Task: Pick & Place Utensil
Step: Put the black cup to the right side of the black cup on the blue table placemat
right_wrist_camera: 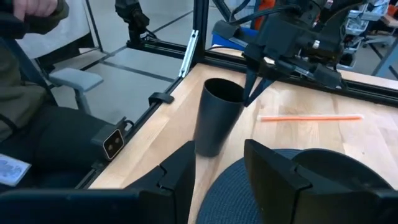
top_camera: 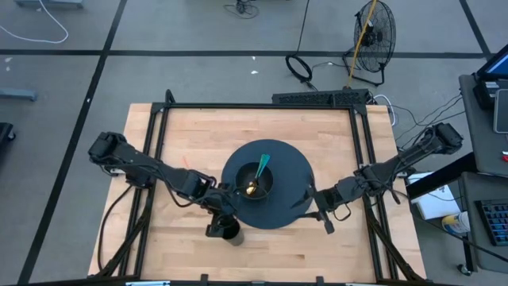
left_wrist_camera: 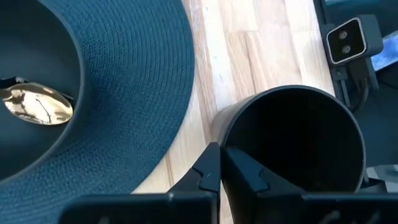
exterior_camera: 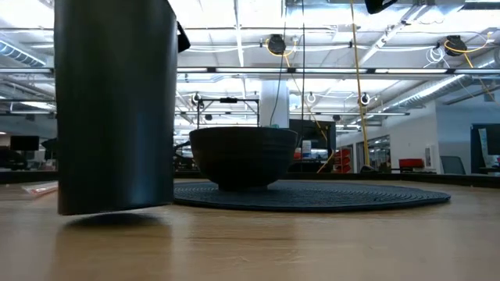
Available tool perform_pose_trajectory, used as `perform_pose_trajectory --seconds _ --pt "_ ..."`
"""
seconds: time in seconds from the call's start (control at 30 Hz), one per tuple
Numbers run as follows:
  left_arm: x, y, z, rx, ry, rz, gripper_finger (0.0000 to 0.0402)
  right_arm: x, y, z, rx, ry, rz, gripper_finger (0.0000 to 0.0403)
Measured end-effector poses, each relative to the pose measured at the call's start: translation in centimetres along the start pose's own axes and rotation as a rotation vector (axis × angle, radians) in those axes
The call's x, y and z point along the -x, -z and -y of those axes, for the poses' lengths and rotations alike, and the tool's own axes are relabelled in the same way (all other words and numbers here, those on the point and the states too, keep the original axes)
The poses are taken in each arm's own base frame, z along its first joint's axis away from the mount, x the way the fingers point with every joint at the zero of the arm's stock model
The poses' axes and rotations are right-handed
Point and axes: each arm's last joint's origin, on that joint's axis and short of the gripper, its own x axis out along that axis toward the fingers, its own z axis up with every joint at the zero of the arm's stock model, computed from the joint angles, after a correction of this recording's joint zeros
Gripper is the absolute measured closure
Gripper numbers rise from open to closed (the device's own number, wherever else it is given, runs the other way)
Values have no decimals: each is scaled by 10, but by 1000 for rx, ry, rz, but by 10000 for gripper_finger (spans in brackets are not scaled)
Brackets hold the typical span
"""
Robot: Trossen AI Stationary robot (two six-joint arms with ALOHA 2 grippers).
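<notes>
A black cup [top_camera: 228,231] [exterior_camera: 116,101] is near the table's near edge, left of a round dark mat [top_camera: 294,171]. My left gripper [left_wrist_camera: 222,165] is shut on the cup's rim. A dark bowl [top_camera: 238,181] [exterior_camera: 244,156] sits on the middle of the mat. Inside it lies a spoon [top_camera: 263,164] with a teal handle and a gold head [left_wrist_camera: 37,106]. My right gripper [right_wrist_camera: 217,168] [top_camera: 321,213] is open, hovering over the mat's right edge and touching nothing. My left gripper pinches the cup's rim [left_wrist_camera: 219,134] on the side facing the mat, one finger [left_wrist_camera: 245,174] inside the cup and one [left_wrist_camera: 207,173] outside. The fingers come from above, slanting from the table's left. The cup leans; its base [exterior_camera: 117,209] is clear of the table.
An orange straw [right_wrist_camera: 311,117] lies on the wood left of the mat. Black frame rails [top_camera: 254,106] run along the table's far and side edges. A seated person [right_wrist_camera: 25,93] is beyond the table's near side. Bare wood shows along the near edge [top_camera: 317,254].
</notes>
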Motion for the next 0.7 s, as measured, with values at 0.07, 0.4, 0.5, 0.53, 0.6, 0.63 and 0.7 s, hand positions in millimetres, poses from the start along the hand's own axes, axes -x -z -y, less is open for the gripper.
perform_pose_trajectory --seconds 0.07,0.4,0.5,0.53,0.6,0.63,0.7 --pt "0 -1 0 1 -2 8 397 0 0 0 5 5 -2 273" --pt "0 -1 0 17 -14 9 396 0 0 0 10 23 -3 273" --pt "0 -1 0 20 -14 11 384 0 0 0 10 23 -2 273" --pt "0 -1 0 24 -13 12 378 0 0 0 10 23 -3 273" --pt "0 -1 0 24 -14 12 370 0 0 0 10 23 -2 273" --pt "0 -1 0 24 -14 13 366 0 0 0 10 23 -2 273" --pt "0 -1 0 23 -14 15 361 0 0 0 10 23 -3 273"
